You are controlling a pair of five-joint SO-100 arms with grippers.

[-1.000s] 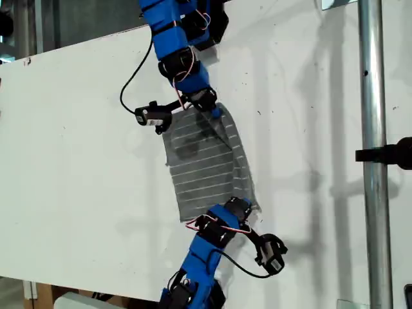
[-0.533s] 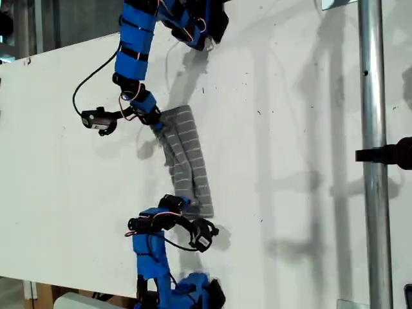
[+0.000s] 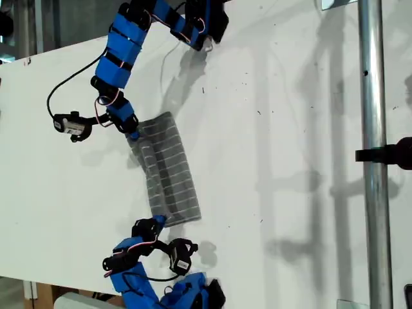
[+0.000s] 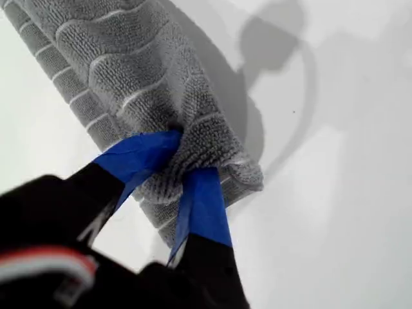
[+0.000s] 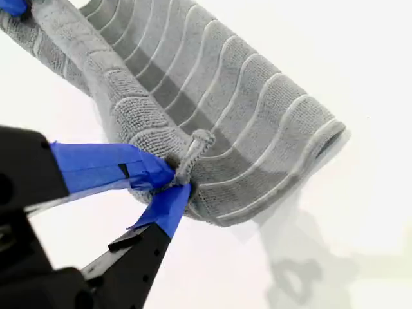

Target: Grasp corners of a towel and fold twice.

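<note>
My first claw (image 4: 175, 154) is clamped on a corner of the towel (image 3: 167, 168) — my second claw (image 5: 172, 181) pinches another corner just the same. Between them the towel hangs folded into a narrow strip above the white bench (image 3: 290, 161), well inside its edges.

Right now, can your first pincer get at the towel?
Yes, it looks so: my first pincer is shut on a bunched end of the towel, with only bare white table around it. My second pincer grips the opposite end.
</note>
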